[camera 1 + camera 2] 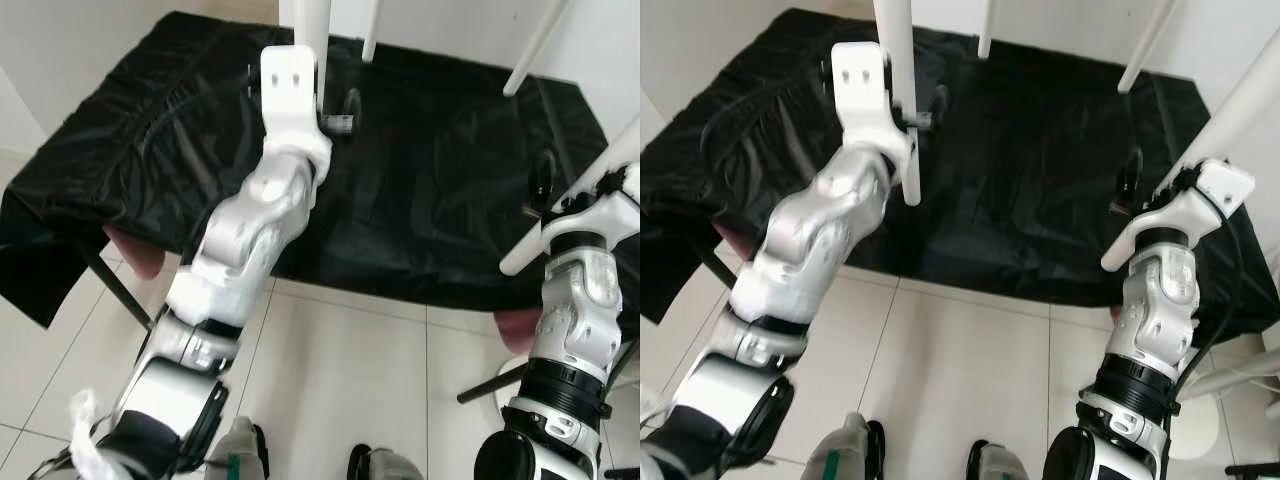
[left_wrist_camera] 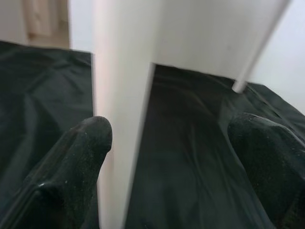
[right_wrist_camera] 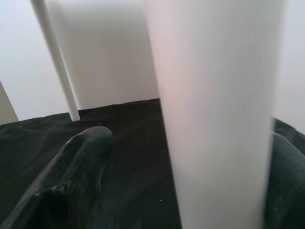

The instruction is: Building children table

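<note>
Several white table legs run down from above the picture toward a black cloth [image 1: 430,180]. My left gripper [image 2: 176,133] is open around the near left leg [image 1: 898,100], which lies close against one finger [image 2: 76,162]. My right gripper [image 3: 190,143] is open around the near right leg [image 1: 1230,110], with a gap showing beside one finger [image 3: 81,167]. The near right leg slants down to the cloth's front edge. Two far legs [image 1: 372,30] [image 1: 535,45] end on the cloth at the back. The tabletop is out of sight above.
The black cloth covers a low wide surface with pink supports [image 1: 140,255] under its front edge. White floor tiles [image 1: 340,370] lie between it and my feet. A white round object [image 1: 1200,430] sits on the floor at the right.
</note>
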Tool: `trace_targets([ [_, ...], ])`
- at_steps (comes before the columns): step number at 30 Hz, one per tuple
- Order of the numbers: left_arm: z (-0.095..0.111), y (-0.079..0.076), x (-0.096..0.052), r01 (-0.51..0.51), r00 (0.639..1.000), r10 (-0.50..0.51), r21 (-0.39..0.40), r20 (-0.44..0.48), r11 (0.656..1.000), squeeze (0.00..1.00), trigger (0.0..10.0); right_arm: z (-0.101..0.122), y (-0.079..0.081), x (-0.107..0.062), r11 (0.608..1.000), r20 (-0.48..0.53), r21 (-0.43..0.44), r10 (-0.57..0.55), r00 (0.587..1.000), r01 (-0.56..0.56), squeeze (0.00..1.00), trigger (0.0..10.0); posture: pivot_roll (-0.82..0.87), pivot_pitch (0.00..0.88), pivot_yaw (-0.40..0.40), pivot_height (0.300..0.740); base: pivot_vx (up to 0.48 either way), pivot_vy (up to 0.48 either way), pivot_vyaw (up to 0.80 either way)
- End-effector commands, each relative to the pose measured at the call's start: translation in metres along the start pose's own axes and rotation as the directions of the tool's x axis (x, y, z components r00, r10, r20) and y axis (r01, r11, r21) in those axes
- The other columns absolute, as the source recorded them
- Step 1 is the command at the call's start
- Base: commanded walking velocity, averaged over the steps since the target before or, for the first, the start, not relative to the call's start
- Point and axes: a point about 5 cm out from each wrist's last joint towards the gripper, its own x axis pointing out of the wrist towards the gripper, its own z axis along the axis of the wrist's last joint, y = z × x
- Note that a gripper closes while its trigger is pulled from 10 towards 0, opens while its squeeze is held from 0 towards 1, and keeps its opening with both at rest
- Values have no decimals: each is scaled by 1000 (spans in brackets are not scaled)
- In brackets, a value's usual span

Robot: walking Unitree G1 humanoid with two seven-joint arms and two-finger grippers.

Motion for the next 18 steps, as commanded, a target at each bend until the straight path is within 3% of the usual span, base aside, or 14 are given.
trace_targets([
  [1, -1, -25, -16, 459, 889, -459, 18, -12, 888, 0, 10000, 6, -3, -9, 1000, 67, 7, -23, 997, 23, 0, 10000, 92, 105, -50, 740, 0, 0, 0],
  [3, -15, -17, -35, 485, 873, -483, 17, -75, 874, 0, 10000, 8, -2, -25, 998, 121, 16, -62, 991, 61, 0, 10000, 93, 118, -45, 740, 0, 0, 0],
  [6, -20, -15, -41, 489, 869, -486, 14, -94, 872, 0, 10000, 8, -2, -30, 997, 125, 15, -75, 989, 74, 0, 10000, 93, 118, -45, 740, 0, 0, 0],
  [8, -27, -13, -54, 515, 851, -509, 18, -132, 857, 0, 10000, 6, -4, -39, 993, 116, 19, -115, 986, 114, 0, 10000, 91, 129, -35, 740, 0, 0, 0],
  [12, -31, -12, -59, 526, 843, -517, 24, -147, 850, 0, 10000, 7, -6, -43, 991, 116, 15, -131, 985, 130, 0, 10000, 90, 130, -33, 740, 0, 0, 0],
  [14, -39, -10, -70, 529, 838, -516, 33, -176, 848, 0, 10000, 6, -8, -54, 989, 109, 0, -145, 983, 146, 0, 10000, 88, 137, -22, 740, 0, 0, 0],
  [18, -45, -7, -78, 523, 841, -509, 34, -185, 852, 0, 10000, 4, -8, -63, 990, 96, -14, -140, 986, 142, 0, 10000, 87, 138, -21, 740, 0, 0, 0],
])
